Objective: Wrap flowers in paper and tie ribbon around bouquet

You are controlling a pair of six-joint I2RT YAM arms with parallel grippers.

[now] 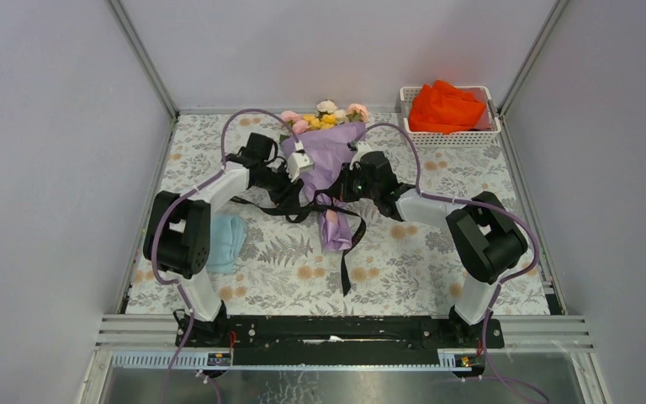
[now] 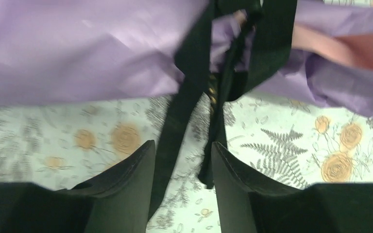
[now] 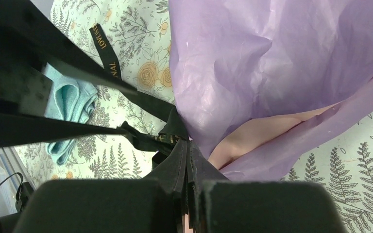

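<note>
Most of the job looks done: the flowers [image 1: 324, 116] sit in the paper [image 1: 330, 150], rolled into a purple cone with pink showing inside, and the bouquet [image 1: 328, 172] lies mid-worktop [image 1: 437, 261], heads toward the far wall. The ribbon [image 2: 175, 126] is crossed around the cone's narrow waist, though I can't tell whether any knot is tight; one slack tail trails toward the near edge, the other out to the left. The right claw [image 3: 188, 145] is pinched closed on the ribbon at the crossing, against the paper. The left claw [image 2: 183, 144] has its jaws apart, with two strands hanging between them ungripped. What's left, I'd judge, is finishing the tie. A blue cloth [image 1: 227, 240] lies beside the left arm, and an orange cloth [image 1: 444, 108] fills a basket [image 1: 450, 140] at the far right, both well apart from the work. Only the loose tails look a nuisance.
</note>
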